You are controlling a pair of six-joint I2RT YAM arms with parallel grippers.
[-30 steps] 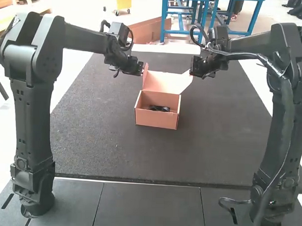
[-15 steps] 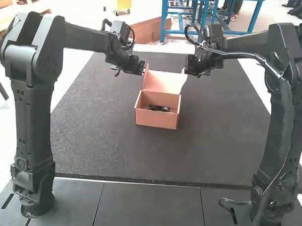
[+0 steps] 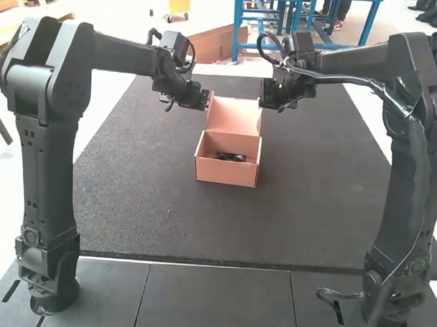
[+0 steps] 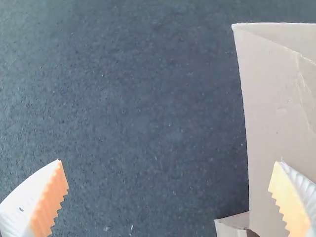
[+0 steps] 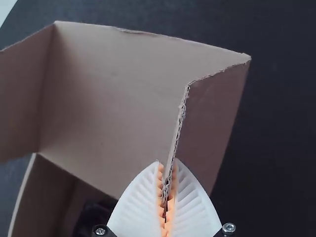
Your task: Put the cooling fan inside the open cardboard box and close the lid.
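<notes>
The open cardboard box (image 3: 228, 167) stands mid-mat with the dark cooling fan (image 3: 229, 157) lying inside. Its lid (image 3: 234, 115) stands upright at the back. My right gripper (image 3: 269, 101) is at the lid's right edge, shut on the side flap (image 5: 212, 128); in the right wrist view the white ribbed fingers (image 5: 190, 197) pinch the flap's cardboard edge, with the fan (image 5: 94, 217) dark below. My left gripper (image 3: 196, 99) hovers at the lid's left edge, open. In the left wrist view its orange pads (image 4: 49, 202) stand wide apart, one beside the lid (image 4: 276, 98).
The box sits on a dark mat (image 3: 131, 189) with free room all around it. Pale floor lies beyond the mat's left and right edges.
My right gripper has moved left with the lid's side flap, folding it from splayed outward to close against the lid. The left gripper has hardly moved.
</notes>
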